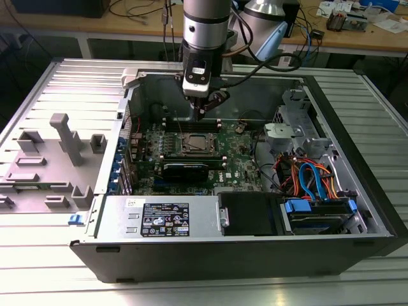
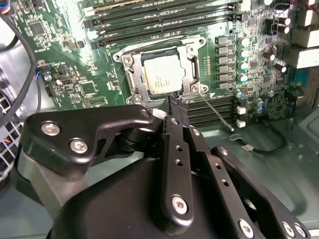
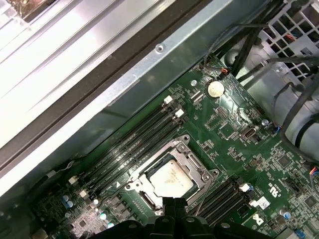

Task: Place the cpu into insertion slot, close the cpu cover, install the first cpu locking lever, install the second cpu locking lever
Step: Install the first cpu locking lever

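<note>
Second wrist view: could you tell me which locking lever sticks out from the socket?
The thin lever slanting out over the memory slots; the other lever lies along the cpu cover.

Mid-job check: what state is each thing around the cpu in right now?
cpu: seated, metal top up.
cover: down flat around the cpu.
lever: one thin rod sticks out past the cover's corner, looks unlatched.
gripper: fingers shut, empty, above the cover's edge.
case: on its side, open.
</note>
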Available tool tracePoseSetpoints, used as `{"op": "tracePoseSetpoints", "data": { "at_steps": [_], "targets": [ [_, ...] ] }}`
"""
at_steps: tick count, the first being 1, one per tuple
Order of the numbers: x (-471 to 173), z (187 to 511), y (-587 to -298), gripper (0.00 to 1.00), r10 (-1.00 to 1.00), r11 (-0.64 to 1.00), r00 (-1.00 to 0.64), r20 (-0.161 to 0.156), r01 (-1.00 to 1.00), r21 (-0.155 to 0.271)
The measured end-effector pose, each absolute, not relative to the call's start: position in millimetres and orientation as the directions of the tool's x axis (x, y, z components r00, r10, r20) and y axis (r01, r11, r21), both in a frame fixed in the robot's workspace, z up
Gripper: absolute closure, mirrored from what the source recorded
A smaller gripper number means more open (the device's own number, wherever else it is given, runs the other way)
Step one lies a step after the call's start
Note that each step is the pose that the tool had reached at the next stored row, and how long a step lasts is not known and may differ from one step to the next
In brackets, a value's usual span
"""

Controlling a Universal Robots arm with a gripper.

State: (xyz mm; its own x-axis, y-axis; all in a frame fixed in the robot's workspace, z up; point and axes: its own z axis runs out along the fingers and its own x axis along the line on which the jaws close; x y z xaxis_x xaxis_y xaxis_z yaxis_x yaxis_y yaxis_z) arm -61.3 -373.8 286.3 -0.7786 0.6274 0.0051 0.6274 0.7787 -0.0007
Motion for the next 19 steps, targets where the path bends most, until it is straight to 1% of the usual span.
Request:
{"op": "tracePoseSetpoints", "data": {
  "at_steps": [7,11,19],
  "targets": [
    [-61.3,286.3,-373.7,0.89,0.559,0.829,-0.829,0.005,0.559,-0.001],
    [-61.3,286.3,-373.7,0.89,0.476,0.879,-0.879,0.005,0.476,-0.001],
    [-61.3,286.3,-373.7,0.89,0.407,0.914,-0.913,0.005,0.407,-0.001]
  ]
}}
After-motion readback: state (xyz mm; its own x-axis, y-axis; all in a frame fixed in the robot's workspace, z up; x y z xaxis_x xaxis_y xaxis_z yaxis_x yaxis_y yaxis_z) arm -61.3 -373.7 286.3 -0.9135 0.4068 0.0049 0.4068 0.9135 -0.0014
